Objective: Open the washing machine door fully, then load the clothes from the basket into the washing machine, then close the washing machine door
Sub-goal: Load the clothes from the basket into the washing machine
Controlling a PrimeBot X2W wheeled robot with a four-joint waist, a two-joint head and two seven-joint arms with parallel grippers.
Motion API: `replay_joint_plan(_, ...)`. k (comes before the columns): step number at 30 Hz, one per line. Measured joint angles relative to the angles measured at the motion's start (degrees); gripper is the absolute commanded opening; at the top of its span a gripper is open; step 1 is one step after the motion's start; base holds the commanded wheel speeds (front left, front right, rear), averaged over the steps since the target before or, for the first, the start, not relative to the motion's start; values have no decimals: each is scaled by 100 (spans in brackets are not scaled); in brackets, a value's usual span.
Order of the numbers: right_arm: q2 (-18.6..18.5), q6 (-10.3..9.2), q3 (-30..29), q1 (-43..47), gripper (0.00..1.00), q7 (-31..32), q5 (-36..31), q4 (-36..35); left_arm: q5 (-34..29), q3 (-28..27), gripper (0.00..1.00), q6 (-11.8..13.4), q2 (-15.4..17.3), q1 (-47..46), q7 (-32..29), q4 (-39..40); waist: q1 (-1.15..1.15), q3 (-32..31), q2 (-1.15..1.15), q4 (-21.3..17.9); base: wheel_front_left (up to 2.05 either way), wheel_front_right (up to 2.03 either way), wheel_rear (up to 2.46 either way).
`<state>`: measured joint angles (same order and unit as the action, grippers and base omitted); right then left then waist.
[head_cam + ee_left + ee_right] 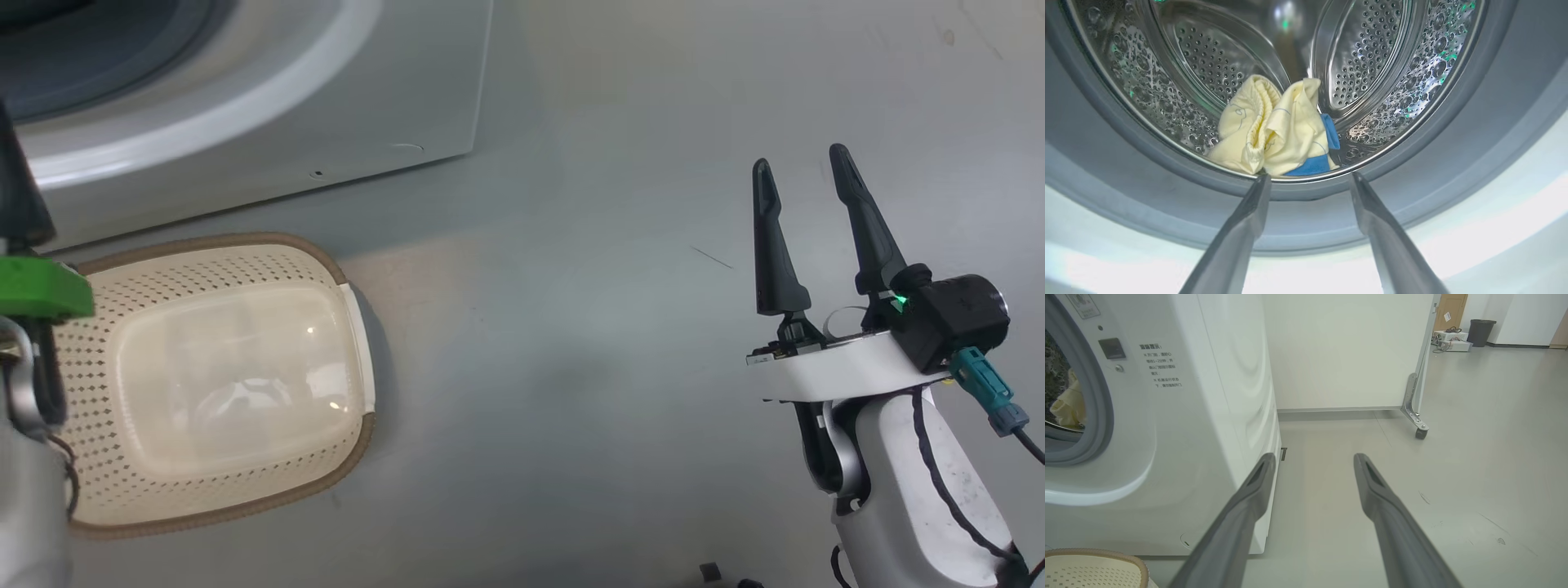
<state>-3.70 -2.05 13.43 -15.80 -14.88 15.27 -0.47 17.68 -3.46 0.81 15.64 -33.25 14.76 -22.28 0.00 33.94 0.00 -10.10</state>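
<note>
Loading looks finished. The basket (220, 376), at 8 o'clock in the head view, lies bare, and the clothes (1274, 130) sit bunched at the drum's front lip inside the washing machine (1208, 416). Closing the washing machine door appears to be all that remains.

The left gripper (1309, 176) hangs at the drum mouth with its fingers spread wide, holding nothing. The right gripper (800, 159), at 4 o'clock, is equally wide and empty over the floor.

A wheeled partition (1410, 396) and a dark bin (1480, 332) stand well apart, toward 1 o'clock in the right wrist view. The basket, just before the machine's front, might obstruct the door's swing.
</note>
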Motion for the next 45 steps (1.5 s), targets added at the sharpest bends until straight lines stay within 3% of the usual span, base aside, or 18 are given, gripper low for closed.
replay_joint_plan(15,-250,137,-256,720,100,0,-181,293,-86,416,100,85,-956,1850,-5,826,0,-1070,0,638,0,0,0)
replay_joint_plan(28,-235,226,-185,1427,100,0,-183,579,-310,530,100,66,-960,2958,-5,1171,0,-2148,0,1035,0,0,0)
replay_joint_plan(45,-169,250,-127,2132,100,1,-181,539,-377,546,100,9,-922,3802,-5,1682,0,-3191,0,1159,0,0,0)
